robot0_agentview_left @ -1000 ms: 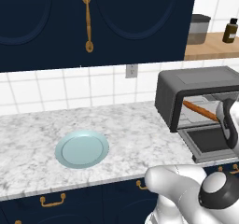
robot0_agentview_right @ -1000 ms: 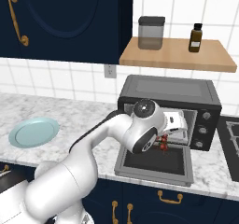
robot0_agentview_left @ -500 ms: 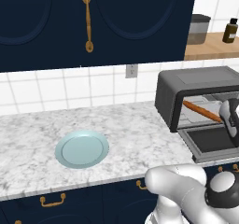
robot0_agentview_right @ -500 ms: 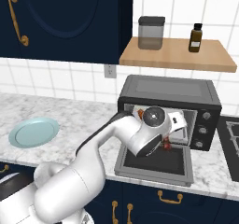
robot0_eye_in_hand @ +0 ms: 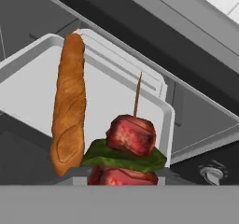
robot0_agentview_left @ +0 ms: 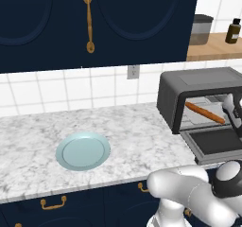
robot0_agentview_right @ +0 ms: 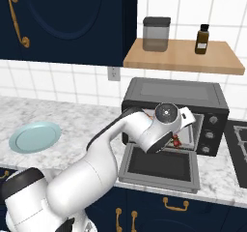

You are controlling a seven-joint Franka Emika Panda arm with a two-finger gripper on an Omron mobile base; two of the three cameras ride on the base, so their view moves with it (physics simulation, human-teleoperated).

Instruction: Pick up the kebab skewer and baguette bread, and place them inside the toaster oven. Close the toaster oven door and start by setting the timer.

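The dark grey toaster oven (robot0_agentview_right: 173, 93) stands with its door (robot0_agentview_right: 159, 166) folded down flat in front. Inside, the orange-brown baguette bread (robot0_eye_in_hand: 69, 106) lies on the pale tray (robot0_eye_in_hand: 112, 92); it also shows through the opening (robot0_agentview_left: 204, 113). My gripper (robot0_eye_in_hand: 121, 174) is shut on the kebab skewer (robot0_eye_in_hand: 130, 139), whose red meat chunks, green slice and thin stick point into the oven just right of the loaf. From the right base, the skewer (robot0_agentview_right: 176, 141) hangs under my hand at the oven mouth, above the door's inner edge.
A light blue plate (robot0_agentview_left: 83, 151) sits on the marble counter to the left. Over the oven, a wooden shelf (robot0_agentview_right: 183, 57) carries a grey jar (robot0_agentview_right: 156, 34) and a brown bottle (robot0_agentview_right: 202, 38). Control knobs (robot0_agentview_right: 209, 134) line the oven's right front.
My hand has shifted slightly right and further into the oven opening, carrying the skewer. Baguette, door and plate have stayed put.
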